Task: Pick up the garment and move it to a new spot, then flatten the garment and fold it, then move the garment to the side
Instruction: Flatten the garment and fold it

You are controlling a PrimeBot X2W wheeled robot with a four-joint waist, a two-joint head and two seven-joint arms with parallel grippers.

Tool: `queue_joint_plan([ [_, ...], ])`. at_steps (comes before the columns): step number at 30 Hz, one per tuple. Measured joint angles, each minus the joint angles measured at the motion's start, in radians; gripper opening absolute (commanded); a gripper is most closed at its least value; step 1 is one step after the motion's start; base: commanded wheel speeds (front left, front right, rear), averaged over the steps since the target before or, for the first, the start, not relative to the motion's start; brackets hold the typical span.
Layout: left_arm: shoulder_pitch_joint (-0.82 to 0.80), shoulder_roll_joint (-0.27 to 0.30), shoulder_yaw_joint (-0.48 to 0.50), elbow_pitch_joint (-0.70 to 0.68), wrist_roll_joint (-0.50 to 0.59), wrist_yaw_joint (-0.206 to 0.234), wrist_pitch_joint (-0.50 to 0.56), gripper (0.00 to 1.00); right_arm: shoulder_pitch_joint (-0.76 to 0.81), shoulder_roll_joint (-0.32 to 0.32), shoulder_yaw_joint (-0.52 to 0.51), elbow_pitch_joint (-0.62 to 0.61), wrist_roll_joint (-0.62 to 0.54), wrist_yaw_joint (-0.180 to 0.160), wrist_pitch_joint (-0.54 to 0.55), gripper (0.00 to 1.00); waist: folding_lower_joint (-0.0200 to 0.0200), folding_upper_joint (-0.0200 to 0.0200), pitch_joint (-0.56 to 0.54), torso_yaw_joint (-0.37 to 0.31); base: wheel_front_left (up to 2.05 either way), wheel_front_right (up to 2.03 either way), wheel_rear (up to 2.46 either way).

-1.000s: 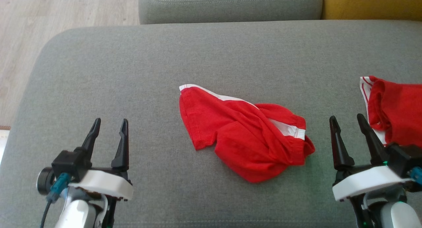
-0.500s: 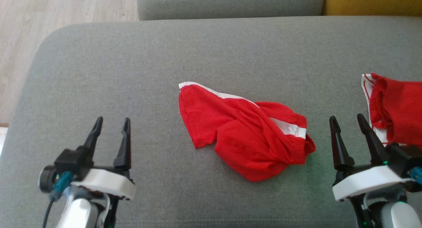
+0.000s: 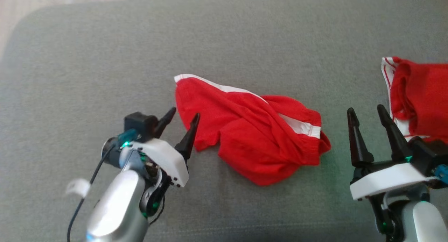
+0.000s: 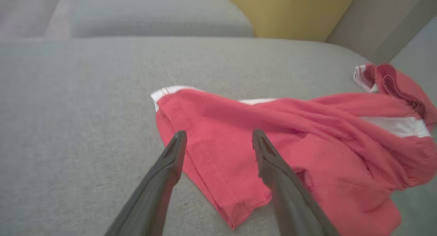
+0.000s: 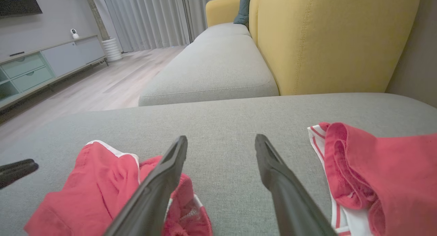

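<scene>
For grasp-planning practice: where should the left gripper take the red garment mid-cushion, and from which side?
Probably the flat left flap of the red garment, from the left: it lies thin on the cushion beside the left gripper, whose open jaws frame its edge; the right end bunches.

Red garment (image 3: 252, 137) with white trim; grey cushion (image 3: 245, 35); second red, white-striped garment (image 3: 420, 95); yellow backrest (image 5: 334, 41)

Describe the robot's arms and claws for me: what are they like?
The left claw and right claw each have two long, pointed black fingers on a curved white base. Beside each sits a black block with a teal plug. The forearms are rounded and silvery, with small green lights. A black cable with a white tag runs off the left arm.
</scene>
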Motion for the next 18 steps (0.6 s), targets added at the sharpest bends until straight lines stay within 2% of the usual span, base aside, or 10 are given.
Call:
queue_joint_plan([
  [5, -0.059, -0.015, -0.007, 0.165, -0.047, -0.018, 0.074, 1.00, -0.003, 0.000, 0.005, 0.001, 0.000, 0.000, 0.000, 1.00, 0.0000, 0.0000, 0.033, -0.034, 0.00, 0.00, 0.00],
  [12, -0.128, -0.018, -0.011, 0.288, -0.079, -0.039, 0.080, 1.00, -0.021, 0.000, 0.002, 0.007, 0.002, 0.000, -0.003, 1.00, 0.0000, 0.0000, 0.055, -0.062, 0.00, 0.00, 0.00],
  [13, -0.137, -0.018, -0.014, 0.297, -0.084, -0.044, 0.073, 0.64, -0.021, 0.000, 0.001, 0.007, 0.002, 0.000, -0.003, 1.00, 0.0000, 0.0000, 0.057, -0.062, 0.00, 0.00, 0.00],
  [14, -0.143, -0.019, -0.017, 0.302, -0.087, -0.045, 0.073, 0.09, -0.021, 0.000, 0.001, 0.007, 0.002, 0.000, -0.005, 1.00, 0.0000, 0.0000, 0.058, -0.062, 0.00, 0.00, 0.00],
  [15, -0.148, -0.019, -0.020, 0.310, -0.090, -0.045, 0.068, 0.00, -0.021, 0.000, 0.001, 0.007, 0.002, 0.000, -0.006, 1.00, 0.0000, 0.0000, 0.059, -0.062, 0.00, 0.00, 0.00],
  [18, -0.154, -0.016, -0.037, 0.323, -0.090, -0.049, 0.026, 0.00, -0.021, 0.000, 0.001, 0.014, 0.015, 0.000, -0.006, 1.00, 0.0000, 0.0000, 0.060, -0.057, 0.00, 0.00, 0.00],
])
